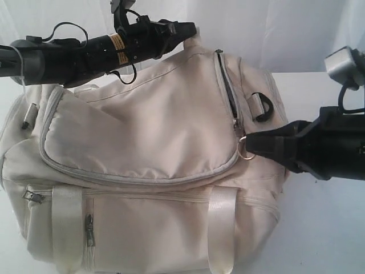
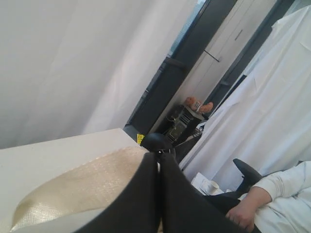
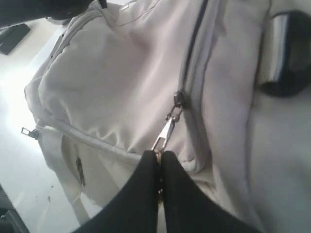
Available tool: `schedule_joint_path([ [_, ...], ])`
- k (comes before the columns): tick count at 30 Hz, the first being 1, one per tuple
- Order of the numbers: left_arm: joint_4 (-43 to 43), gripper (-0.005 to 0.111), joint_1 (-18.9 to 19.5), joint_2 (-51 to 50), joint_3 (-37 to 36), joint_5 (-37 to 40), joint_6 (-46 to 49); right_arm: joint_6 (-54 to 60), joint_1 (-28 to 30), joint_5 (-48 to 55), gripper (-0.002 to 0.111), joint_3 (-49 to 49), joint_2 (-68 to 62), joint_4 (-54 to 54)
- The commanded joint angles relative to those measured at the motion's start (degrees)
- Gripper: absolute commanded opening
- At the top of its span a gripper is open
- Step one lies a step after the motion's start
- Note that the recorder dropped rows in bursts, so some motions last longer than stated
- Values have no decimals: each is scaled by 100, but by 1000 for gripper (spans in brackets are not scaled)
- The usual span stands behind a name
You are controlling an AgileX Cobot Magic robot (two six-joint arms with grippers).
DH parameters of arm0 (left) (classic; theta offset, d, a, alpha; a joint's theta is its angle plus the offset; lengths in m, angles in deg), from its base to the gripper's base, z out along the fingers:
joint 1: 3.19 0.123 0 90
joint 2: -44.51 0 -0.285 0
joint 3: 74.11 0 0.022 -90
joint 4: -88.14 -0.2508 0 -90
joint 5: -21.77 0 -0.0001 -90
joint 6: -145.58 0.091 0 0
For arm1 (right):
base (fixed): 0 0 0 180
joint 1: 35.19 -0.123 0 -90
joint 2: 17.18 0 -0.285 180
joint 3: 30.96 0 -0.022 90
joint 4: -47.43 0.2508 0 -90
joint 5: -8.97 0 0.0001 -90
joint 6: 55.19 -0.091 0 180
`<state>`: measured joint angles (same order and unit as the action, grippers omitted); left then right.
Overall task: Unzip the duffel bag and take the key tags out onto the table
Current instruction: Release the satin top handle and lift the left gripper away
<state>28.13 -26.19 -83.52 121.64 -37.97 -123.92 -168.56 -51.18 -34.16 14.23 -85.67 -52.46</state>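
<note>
Right gripper [image 3: 159, 155] is pinching the zipper pull [image 3: 164, 136] on the bag [image 1: 142, 125]; left gripper [image 2: 159, 154] is holding the top of the bag.

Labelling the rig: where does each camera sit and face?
Exterior view: raised, looking down on the duffel bag and table; both arms show.
Left wrist view: on the left arm, past the left gripper and the bag top it holds into the room.
Right wrist view: on the right arm, facing the zipper pull pinched by the right gripper.
Shared: exterior and right wrist both show that pull.
</note>
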Motion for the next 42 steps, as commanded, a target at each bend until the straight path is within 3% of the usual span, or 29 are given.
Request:
schedule_joint_path([
  [1,558,0,30,425,129,-406,-22,76,1,-480,0,208,4,-6],
  [11,543,0,30,425,129,-769,-22,127,1,-480,0,927,4,-6],
  [24,206,0,30,425,129,-1023,-22,127,1,-1065,0,1011,4,-6],
  [27,-28,10,30,425,129,-1023,-22,127,1,-979,0,1011,4,-6],
  [34,-516,59,41,425,129,-1023,-48,127,1,-965,0,1011,4,-6],
  [37,-712,64,56,471,129,-1023,-467,127,1,-965,0,1011,4,-6],
  [42,-2415,64,66,690,129,-1023,-895,127,1,-939,0,1011,4,-6],
])
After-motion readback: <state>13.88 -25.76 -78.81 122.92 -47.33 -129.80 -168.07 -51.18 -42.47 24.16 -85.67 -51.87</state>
